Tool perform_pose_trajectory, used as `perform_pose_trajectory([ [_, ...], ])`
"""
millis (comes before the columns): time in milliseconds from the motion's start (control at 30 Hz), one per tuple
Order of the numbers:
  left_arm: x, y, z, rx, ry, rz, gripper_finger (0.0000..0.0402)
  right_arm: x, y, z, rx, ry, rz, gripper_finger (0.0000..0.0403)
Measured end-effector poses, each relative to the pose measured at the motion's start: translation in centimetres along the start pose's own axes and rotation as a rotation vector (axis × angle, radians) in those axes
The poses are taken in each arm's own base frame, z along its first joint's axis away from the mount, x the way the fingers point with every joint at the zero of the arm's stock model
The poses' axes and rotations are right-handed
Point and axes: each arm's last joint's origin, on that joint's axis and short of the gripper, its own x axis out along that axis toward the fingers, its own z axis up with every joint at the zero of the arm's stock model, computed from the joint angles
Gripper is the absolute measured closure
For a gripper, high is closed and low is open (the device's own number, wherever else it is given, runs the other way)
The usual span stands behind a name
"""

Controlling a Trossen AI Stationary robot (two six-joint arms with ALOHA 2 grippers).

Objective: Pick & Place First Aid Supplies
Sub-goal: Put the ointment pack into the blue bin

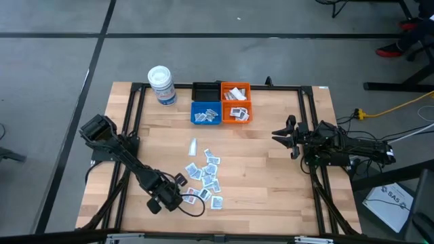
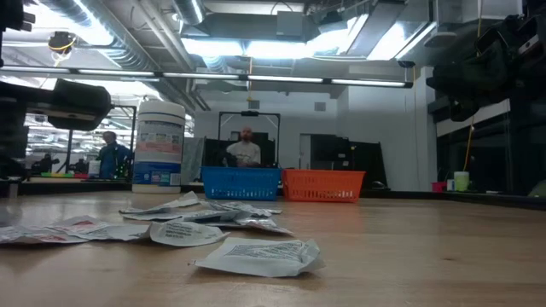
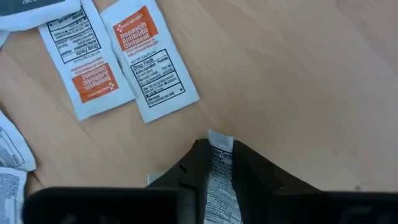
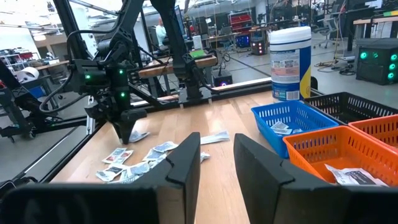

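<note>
Several small white sachets (image 1: 207,176) lie flat in a loose pile on the wooden table, left of centre; they also show in the low view (image 2: 256,254). My left gripper (image 1: 178,184) is at the pile's near-left edge, pointing down, shut on one sachet (image 3: 219,163). Two orange-printed sachets (image 3: 124,59) lie flat on the wood just beyond it. My right gripper (image 1: 283,135) waits open over the right half of the table, its fingers (image 4: 186,163) touching nothing. My left gripper pinches one white sachet between its two fingers, coming from above and pointing down. The sachet's end edge (image 3: 219,139) sticks out just past the fingertips (image 3: 198,163). Whether it is clear of the table I cannot tell.
At the far middle stand small bins: black (image 1: 205,91), blue (image 1: 205,113) and two orange ones (image 1: 237,103), the blue and orange holding sachets. A white lidded tub (image 1: 163,85) stands left of them. Bare wood lies between pile and bins. People show in the room behind.
</note>
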Motion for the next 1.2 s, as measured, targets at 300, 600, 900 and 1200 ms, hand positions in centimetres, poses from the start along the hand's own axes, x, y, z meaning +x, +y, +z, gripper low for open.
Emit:
perform_pose_trajectory([
  [300, -0.2, 1.1, 0.3, -0.084, -0.051, 0.011, 0.0395, 0.0, 0.0, 0.0, 0.000, 0.000, 0.000, 0.0303],
  [600, -0.7, 2.7, 0.7, -0.208, -0.111, 0.018, 0.0399, 0.0, 0.0, 0.0, 0.000, 0.000, 0.000, 0.0303],
  [900, -3.3, 4.5, 0.6, -0.329, -0.201, 0.061, 0.0399, 0.0, 0.0, 0.0, 0.000, 0.000, 0.000, 0.0303],
  [1200, -5.0, 6.0, 0.4, -0.409, -0.269, 0.079, 0.0399, 0.0, 0.0, 0.0, 0.000, -0.001, 0.000, 0.0303],
])
